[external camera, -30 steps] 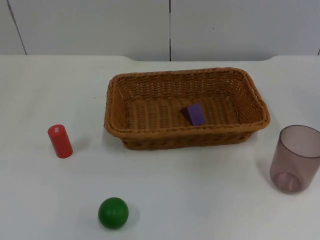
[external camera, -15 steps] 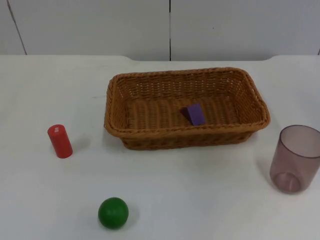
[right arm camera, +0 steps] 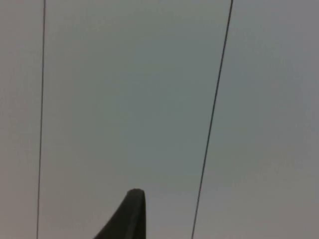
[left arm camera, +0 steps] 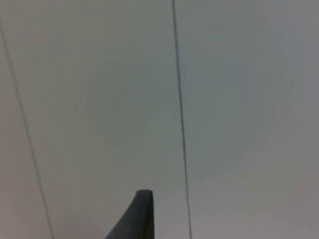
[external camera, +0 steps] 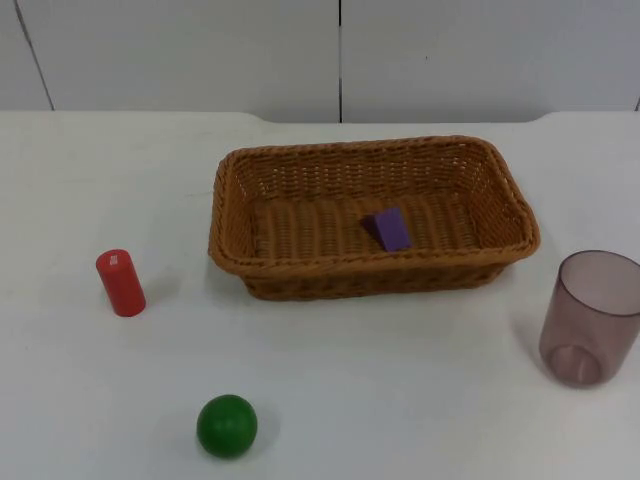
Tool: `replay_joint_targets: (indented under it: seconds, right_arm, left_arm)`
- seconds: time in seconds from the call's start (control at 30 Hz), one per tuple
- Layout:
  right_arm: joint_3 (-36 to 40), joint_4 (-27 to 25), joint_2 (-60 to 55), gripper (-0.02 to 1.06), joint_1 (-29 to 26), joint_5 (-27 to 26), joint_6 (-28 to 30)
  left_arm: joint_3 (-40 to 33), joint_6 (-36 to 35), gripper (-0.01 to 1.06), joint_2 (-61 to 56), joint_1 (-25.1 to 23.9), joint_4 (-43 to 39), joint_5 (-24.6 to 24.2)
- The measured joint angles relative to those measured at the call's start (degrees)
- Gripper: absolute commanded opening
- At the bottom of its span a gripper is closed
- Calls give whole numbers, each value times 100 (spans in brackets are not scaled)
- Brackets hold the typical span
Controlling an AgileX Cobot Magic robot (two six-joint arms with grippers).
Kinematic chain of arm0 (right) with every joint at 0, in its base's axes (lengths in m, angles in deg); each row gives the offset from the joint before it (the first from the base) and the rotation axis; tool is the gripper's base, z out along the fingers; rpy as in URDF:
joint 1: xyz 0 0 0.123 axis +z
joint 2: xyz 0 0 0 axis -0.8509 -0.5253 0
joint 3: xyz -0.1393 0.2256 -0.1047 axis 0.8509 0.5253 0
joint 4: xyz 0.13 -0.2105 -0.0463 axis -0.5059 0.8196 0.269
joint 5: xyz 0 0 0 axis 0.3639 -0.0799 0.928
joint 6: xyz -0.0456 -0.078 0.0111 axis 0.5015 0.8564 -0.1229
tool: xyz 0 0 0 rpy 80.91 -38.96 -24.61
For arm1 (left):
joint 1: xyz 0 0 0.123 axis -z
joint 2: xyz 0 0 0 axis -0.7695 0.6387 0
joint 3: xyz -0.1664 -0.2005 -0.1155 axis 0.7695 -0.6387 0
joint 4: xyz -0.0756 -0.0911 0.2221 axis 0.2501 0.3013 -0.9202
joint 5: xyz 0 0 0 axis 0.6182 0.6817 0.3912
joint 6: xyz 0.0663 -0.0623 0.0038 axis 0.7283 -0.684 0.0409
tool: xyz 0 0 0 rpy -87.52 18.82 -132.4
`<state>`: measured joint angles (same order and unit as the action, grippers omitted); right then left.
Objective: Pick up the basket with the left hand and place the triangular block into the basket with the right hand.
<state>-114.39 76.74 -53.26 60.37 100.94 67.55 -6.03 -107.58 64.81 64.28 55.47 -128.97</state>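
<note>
A brown wicker basket [external camera: 372, 264] stands on the white table, a little right of the middle. A purple triangular block [external camera: 392, 228] lies on the basket's floor, right of its centre. My left gripper [left arm camera: 140, 215] is held off the table and faces the grey partition wall [left arm camera: 239, 99]. My right gripper [right arm camera: 130, 214] likewise faces the wall's grey panels [right arm camera: 129, 99], away from the basket. Both arms are moving, and neither touches the basket or the block.
A red cylinder [external camera: 120, 283] stands upright left of the basket. A green ball [external camera: 226, 425] rests near the table's front edge. A translucent pinkish cup [external camera: 592, 317] stands at the right edge, below the basket's right end.
</note>
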Motion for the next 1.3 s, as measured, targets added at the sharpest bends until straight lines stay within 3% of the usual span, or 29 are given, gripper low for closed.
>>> replay_joint_targets:
  seconds: [0.17, 0.27, 0.43, 0.57, 0.67, 1.13, 1.3]
  right_arm:
    - [0, 24, 586, 104, 0, 155, 56]
    - [0, -68, 789, 104, -10, 219, 223]
    - [-363, -695, 1069, 104, -493, 538, 916]
    - [-535, -989, 1352, 104, -658, 510, 1068]
    - [-563, -1124, 1591, 104, -717, 505, 1174]
    - [-586, -1173, 1986, 104, -520, 1502, 1289]
    - [-586, -1501, 2134, 104, -202, 1824, 1278]
  left_arm:
    - [2, 292, 105, -706, -248, -11, -250]
    - [12, 566, 105, -998, -674, 182, -148]
    - [15, 1318, 105, -1649, -1632, 1088, 335]
    - [24, 1708, 105, -1993, -1864, 1520, 399]
    - [24, 2180, 105, -2241, -1905, 1880, 430]
    - [24, 2292, 105, -2857, -1701, 2372, -276]
    - [27, 2393, 105, -3004, -1594, 3006, -540]
